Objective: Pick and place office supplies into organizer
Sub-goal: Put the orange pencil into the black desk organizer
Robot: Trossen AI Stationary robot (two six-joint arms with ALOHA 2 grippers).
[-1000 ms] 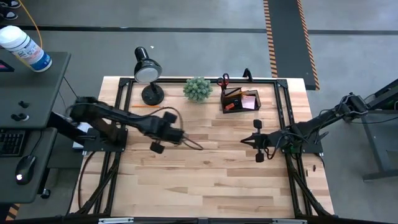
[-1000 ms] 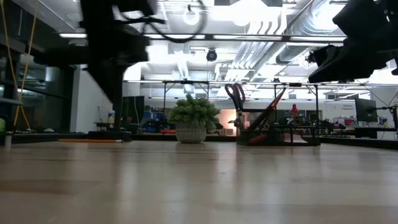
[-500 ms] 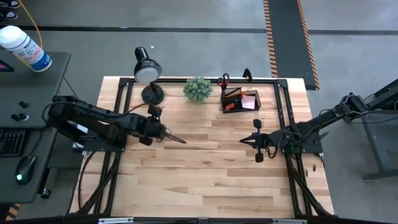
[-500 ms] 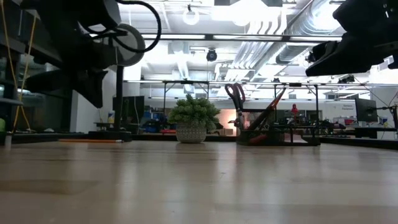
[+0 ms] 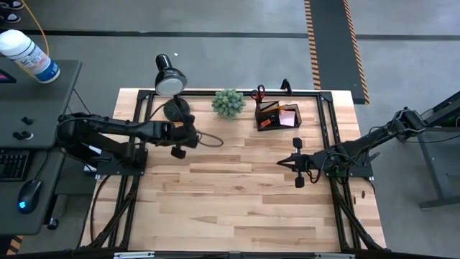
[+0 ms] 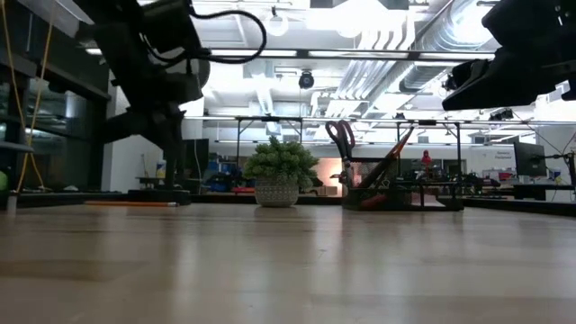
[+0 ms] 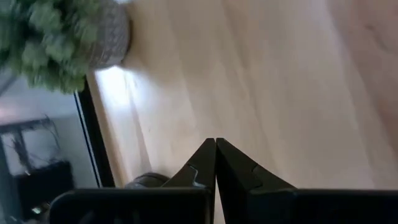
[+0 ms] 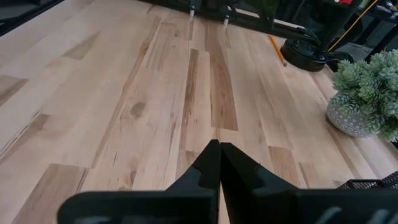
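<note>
The black organizer (image 5: 279,115) stands at the far side of the table, right of centre. Red-handled scissors (image 5: 259,92) stand upright in it, and a pink sticky-note pad (image 5: 287,116) lies in it. An orange pencil (image 8: 277,50) lies flat on the table by the lamp base (image 5: 176,109); in the low view the pencil (image 6: 130,203) shows at the left. My left gripper (image 5: 195,132) is shut on nothing above the table, just near of the lamp base. My right gripper (image 5: 282,162) hangs shut on nothing over the table's right half.
A black desk lamp (image 5: 169,79) and a green plant ball in a pot (image 5: 228,102) stand along the far edge, left of the organizer. A black frame rail (image 5: 215,91) runs along that edge. Bare wood (image 5: 237,201) fills the middle and near side.
My left gripper has gone from left of the table's middle toward the far edge, up to the lamp base. It has swung round toward the plant and stayed shut. The right arm has kept still.
</note>
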